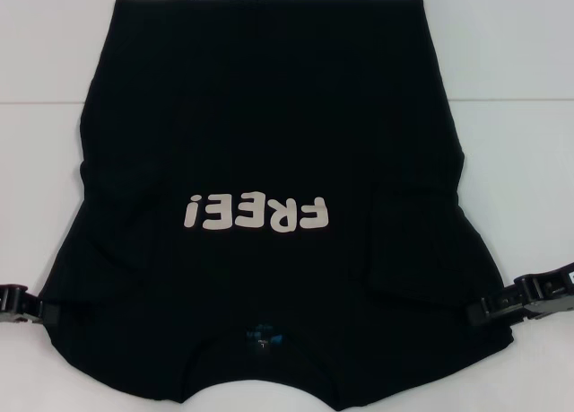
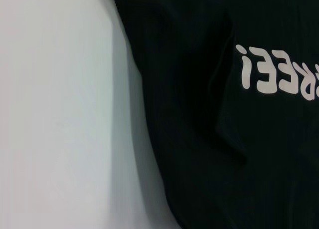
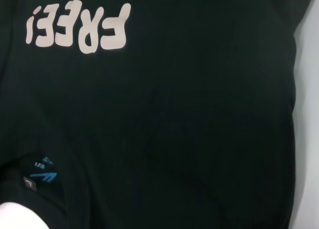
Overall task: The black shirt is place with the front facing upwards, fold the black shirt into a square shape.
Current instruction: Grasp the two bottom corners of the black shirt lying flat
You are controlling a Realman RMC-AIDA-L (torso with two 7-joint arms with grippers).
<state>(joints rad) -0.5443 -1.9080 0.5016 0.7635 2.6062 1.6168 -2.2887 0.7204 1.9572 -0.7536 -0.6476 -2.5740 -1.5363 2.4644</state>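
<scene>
The black shirt (image 1: 269, 161) lies flat and front-up in the middle of the white table (image 1: 520, 53), filling most of the head view; its collar sits at 6 o'clock, nearest the robot, and its straight hem runs along the far edge at 12 o'clock. Both short sleeves are already folded inward onto the body, the one on the robot's right showing as a raised flap around 4 o'clock and the other as a softer crease near 9 o'clock. The cream lettering "FREE!" (image 1: 256, 214) reads upside down from the head camera, just below the centre of the cloth, and it also shows in both wrist views. A small blue neck label (image 1: 262, 337) sits inside the collar at 6 o'clock, directly below the lettering; the right wrist view shows it as blue marks on a dark tag. The left gripper (image 1: 25, 306) rests low at 8 o'clock, at the shirt's left shoulder edge, touching or just beside the cloth; I cannot tell whether it is wide, narrow or holding fabric. The right gripper (image 1: 489, 309) lies at 4 o'clock against the right shoulder edge, its tip meeting the cloth, and there too I cannot tell its state.
</scene>
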